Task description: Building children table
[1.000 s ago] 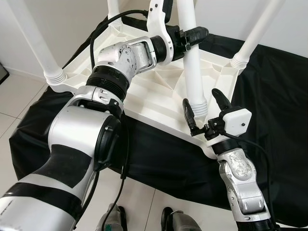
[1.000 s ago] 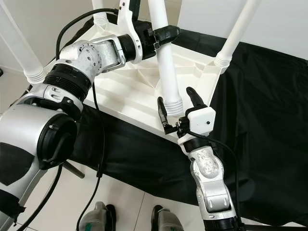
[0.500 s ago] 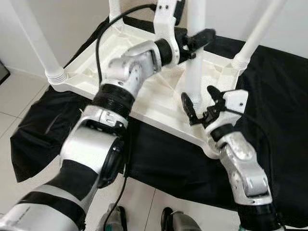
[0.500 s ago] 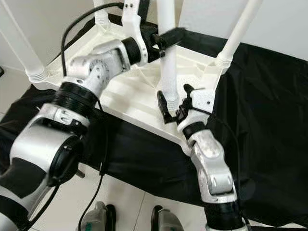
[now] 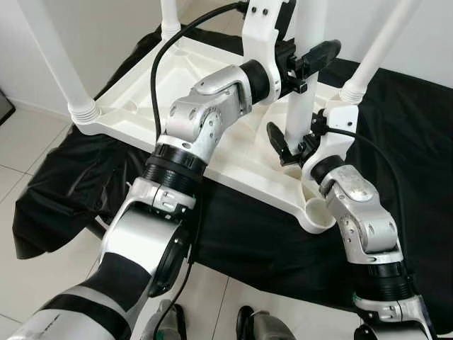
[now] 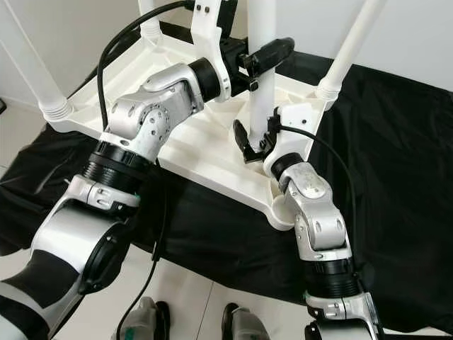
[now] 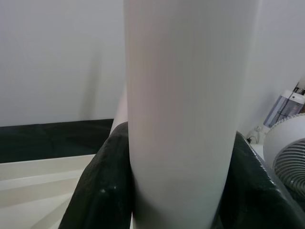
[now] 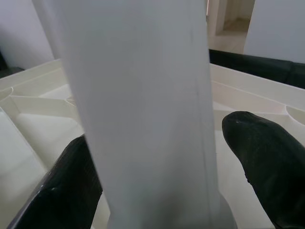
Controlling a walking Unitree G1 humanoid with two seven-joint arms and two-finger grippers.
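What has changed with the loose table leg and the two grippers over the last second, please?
The left gripper, shut on the loose table leg, carried it away from the empty corner socket. The right gripper followed, fingers open around its base. The upturned tabletop and three fitted legs stayed.

table (image 5: 233,152): smooth white plastic | sheet (image 5: 425,163): glossy black | arms: brushed metal

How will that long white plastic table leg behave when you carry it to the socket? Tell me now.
The long white plastic table leg looks stiff: it runs straight though the left hand clamps only its upper part. Being moulded plastic, it is probably light. Smooth and round, it could twist between the black fingers; tall and narrow, it would likely tip if released.
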